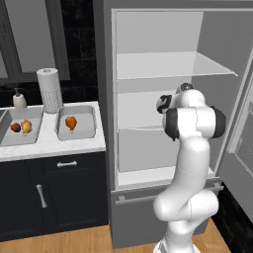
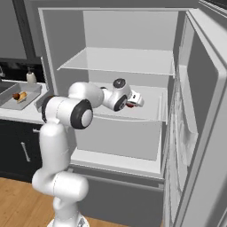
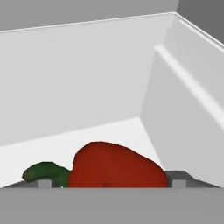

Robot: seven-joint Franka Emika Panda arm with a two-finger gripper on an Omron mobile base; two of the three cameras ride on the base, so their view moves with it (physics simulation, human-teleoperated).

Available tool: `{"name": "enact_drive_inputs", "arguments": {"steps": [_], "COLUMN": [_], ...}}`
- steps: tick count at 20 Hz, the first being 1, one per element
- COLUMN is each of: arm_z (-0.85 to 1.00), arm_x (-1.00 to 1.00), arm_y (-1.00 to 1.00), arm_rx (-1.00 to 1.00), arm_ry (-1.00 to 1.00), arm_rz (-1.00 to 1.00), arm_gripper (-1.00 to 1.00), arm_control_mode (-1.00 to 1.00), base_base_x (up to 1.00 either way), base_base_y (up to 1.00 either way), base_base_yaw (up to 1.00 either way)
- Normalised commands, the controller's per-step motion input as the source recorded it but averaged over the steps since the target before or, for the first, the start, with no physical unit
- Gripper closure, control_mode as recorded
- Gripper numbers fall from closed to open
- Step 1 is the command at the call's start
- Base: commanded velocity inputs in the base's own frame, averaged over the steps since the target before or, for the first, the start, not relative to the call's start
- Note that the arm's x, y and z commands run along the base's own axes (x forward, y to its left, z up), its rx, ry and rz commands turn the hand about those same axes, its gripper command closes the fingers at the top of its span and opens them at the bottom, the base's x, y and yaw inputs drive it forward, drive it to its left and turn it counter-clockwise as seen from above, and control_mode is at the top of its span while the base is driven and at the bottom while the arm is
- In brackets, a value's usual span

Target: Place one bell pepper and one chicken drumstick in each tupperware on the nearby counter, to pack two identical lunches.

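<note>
Closest to the hand camera, a red bell pepper (image 3: 116, 166) with a green stem lies between the gripper (image 3: 109, 186) tips in an open fridge drawer (image 2: 148, 111); whether the jaws pinch it or stand free, I cannot tell. Beyond rise the white drawer walls. Away on the counter (image 1: 49, 143), two tupperware trays (image 1: 89, 129) hold drumsticks (image 1: 71, 122), beside a paper towel roll (image 1: 50, 90).

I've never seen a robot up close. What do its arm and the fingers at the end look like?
The arm is built of smooth, glossy white rounded segments, thick like bent pipes, with dark grey to black rings and caps at the joints. No cables or markings show. The gripper ends in two small grey, blocky fingers, seen in the hand view.
</note>
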Motion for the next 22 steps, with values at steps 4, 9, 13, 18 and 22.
{"name": "enact_drive_inputs", "arguments": {"steps": [4,9,13,18,22], "arm_z": [-0.24,-0.20,0.10,0.68,0.78], "arm_x": [0.02,-0.10,-0.96,-1.00,-1.00], "arm_y": [-0.10,-0.02,0.00,0.00,0.05], "arm_rx": [0.00,0.00,0.00,-0.01,-0.08], "arm_ry": [0.00,-0.01,-0.02,-0.04,0.00], "arm_rz": [0.00,0.00,0.00,0.01,0.08], "arm_gripper": [1.00,1.00,1.00,1.00,1.00], "arm_control_mode": [-1.00,-1.00,-1.00,-1.00,-1.00], "base_base_x": [0.00,0.00,0.00,0.00,0.00], "base_base_y": [0.00,0.00,0.00,0.00,0.00], "base_base_yaw": [0.00,0.00,0.00,0.00,0.00]}}
